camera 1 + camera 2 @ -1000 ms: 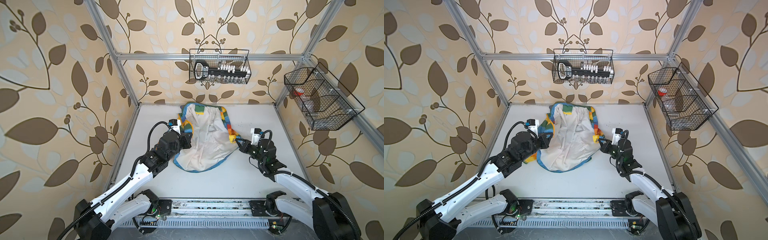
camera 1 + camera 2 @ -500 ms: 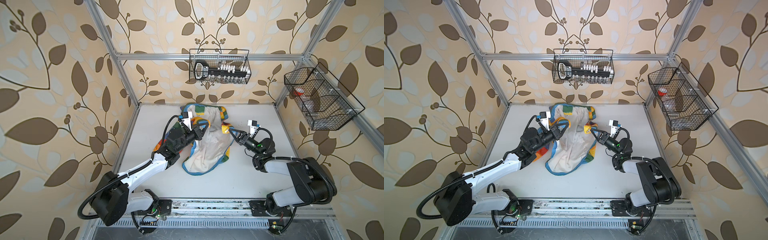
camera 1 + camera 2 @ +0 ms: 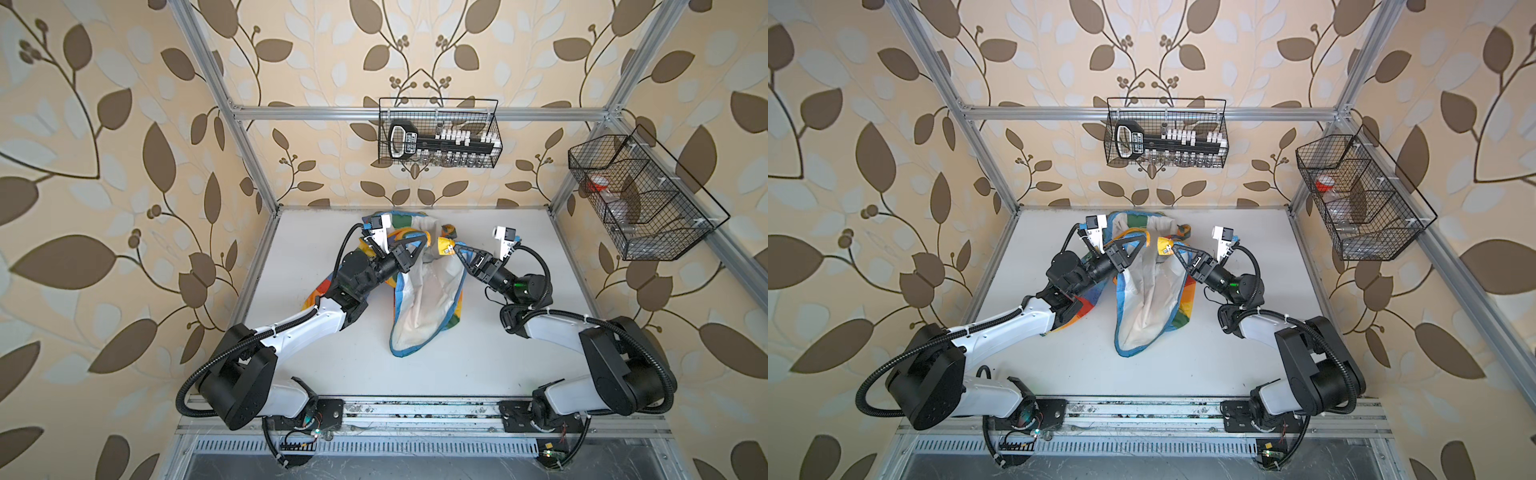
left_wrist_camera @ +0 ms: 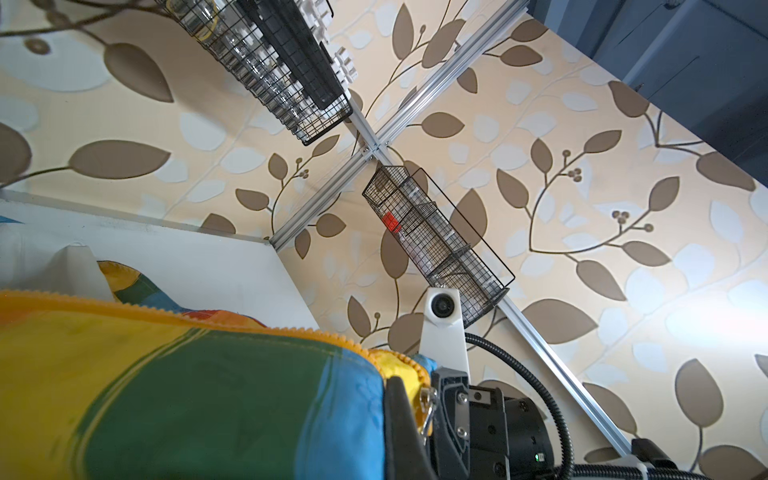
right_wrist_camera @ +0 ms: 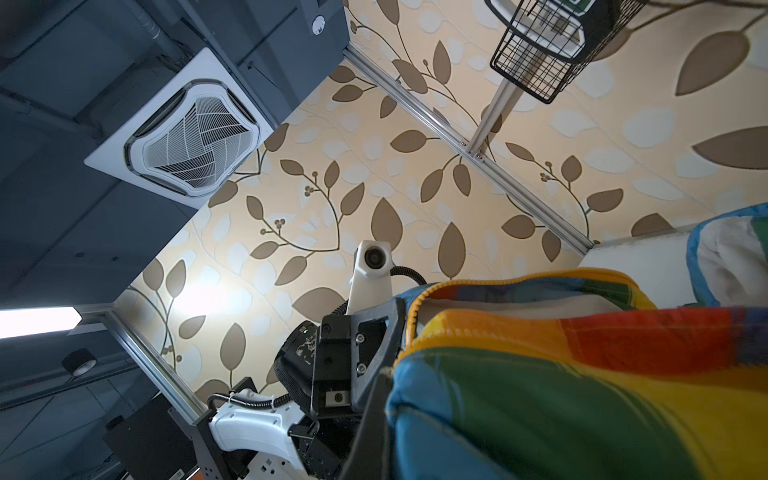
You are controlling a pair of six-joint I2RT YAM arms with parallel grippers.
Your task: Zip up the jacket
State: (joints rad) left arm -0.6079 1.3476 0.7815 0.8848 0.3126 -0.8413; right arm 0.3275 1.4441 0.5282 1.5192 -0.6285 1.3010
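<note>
In both top views the jacket (image 3: pixel 428 299) hangs at centre frame between the arms, with its blue-trimmed lower end resting on the white table (image 3: pixel 332 365). The left gripper (image 3: pixel 424 241) and right gripper (image 3: pixel 456 246) are each pinched closed on the jacket's upper front edge.

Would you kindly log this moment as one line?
left gripper: shut on jacket | right gripper: shut on jacket | jacket: front edges raised, unzipped

Both top views are looking down, sharing the whole desk (image 3: pixel 478 365); wrist views are tilting upward against the jacket (image 4: pixel 187 395), sharing the twelve-o'clock basket (image 5: pixel 540 62).
</note>
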